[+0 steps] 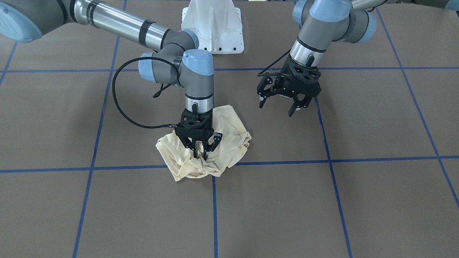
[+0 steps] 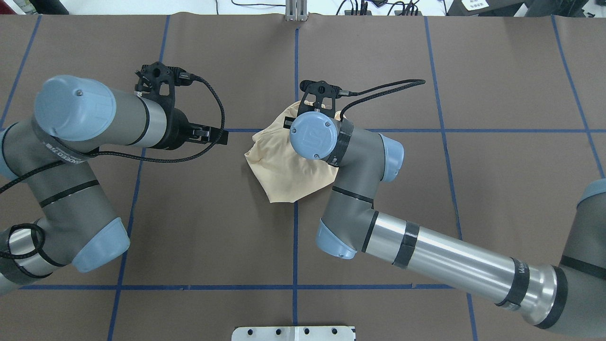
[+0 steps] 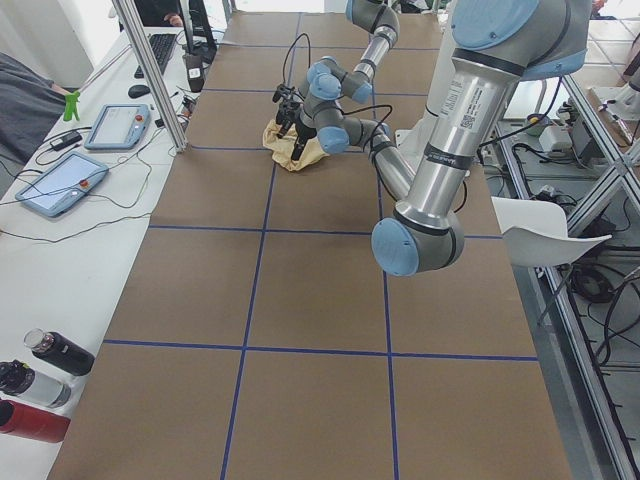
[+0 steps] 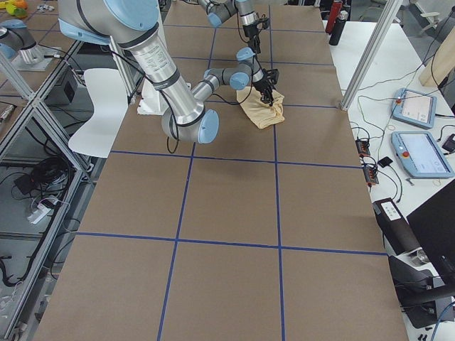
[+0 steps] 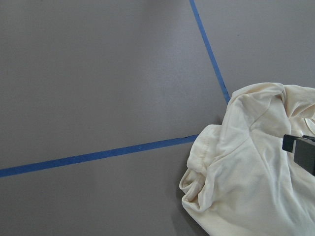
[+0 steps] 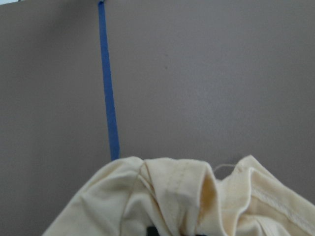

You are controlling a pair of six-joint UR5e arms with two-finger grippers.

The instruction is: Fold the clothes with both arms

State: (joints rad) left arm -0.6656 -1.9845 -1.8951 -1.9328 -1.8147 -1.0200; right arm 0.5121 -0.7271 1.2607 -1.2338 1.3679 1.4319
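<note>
The cream shirt (image 1: 229,143) lies crumpled near the middle of the brown tabletop (image 1: 358,200), over a crossing of blue tape lines (image 1: 287,162). The right gripper (image 1: 200,154) points down at a slant, fingers pinched on a fold of the cloth. The left gripper (image 1: 276,109) hangs nearby with its fingers spread, clear of the shirt.

The cream shirt (image 1: 231,138) lies crumpled in a heap mid-table (image 1: 358,200). The right arm (image 1: 118,25) points down at a slant over it, and the right gripper (image 1: 200,154) pinches a fold. At the shirt's nine o'clock in the overhead view, the left arm (image 1: 322,25) holds the left gripper (image 1: 276,109) spread wide, clear of the cloth.
</note>
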